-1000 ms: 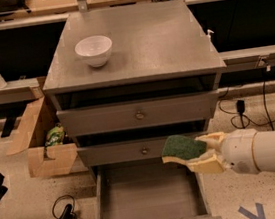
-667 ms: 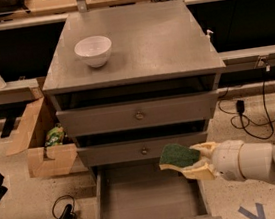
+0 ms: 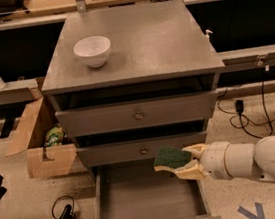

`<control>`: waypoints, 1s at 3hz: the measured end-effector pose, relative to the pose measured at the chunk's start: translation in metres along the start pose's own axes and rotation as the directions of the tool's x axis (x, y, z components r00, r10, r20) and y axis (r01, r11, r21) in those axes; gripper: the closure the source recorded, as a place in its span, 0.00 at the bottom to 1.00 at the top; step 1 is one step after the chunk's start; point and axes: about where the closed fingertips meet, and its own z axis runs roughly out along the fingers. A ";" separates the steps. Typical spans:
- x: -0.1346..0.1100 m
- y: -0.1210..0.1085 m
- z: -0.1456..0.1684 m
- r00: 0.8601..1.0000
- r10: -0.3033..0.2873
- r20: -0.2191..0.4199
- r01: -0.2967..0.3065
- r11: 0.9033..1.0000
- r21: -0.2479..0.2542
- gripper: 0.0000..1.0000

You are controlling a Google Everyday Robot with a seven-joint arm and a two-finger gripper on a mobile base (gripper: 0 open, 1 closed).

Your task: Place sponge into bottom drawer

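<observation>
The sponge (image 3: 171, 157), green scouring face up with a yellow body, is held in my gripper (image 3: 185, 163), whose cream fingers are shut on it. The gripper reaches in from the right on a white arm and holds the sponge above the right rear part of the bottom drawer (image 3: 148, 202). That drawer is pulled open, a wide grey tray with a bare flat floor, at the foot of the grey cabinet. The sponge is in front of the middle drawer's face and does not touch the drawer floor.
A white bowl (image 3: 92, 51) stands on the cabinet top (image 3: 159, 43). The two upper drawers with round knobs (image 3: 138, 115) are closed. A cardboard box (image 3: 43, 144) sits on the floor at left; cables lie at lower left and right.
My gripper has carried the sponge leftward and slightly down, from the drawer's right edge to over its right rear part.
</observation>
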 end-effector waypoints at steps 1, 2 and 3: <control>0.013 0.010 0.036 1.000 0.029 0.002 -0.029 0.999 -0.046 1.00; 0.053 0.026 0.118 0.995 0.098 -0.002 -0.098 0.988 -0.123 1.00; 0.081 0.025 0.176 0.988 0.151 0.034 -0.145 0.980 -0.139 1.00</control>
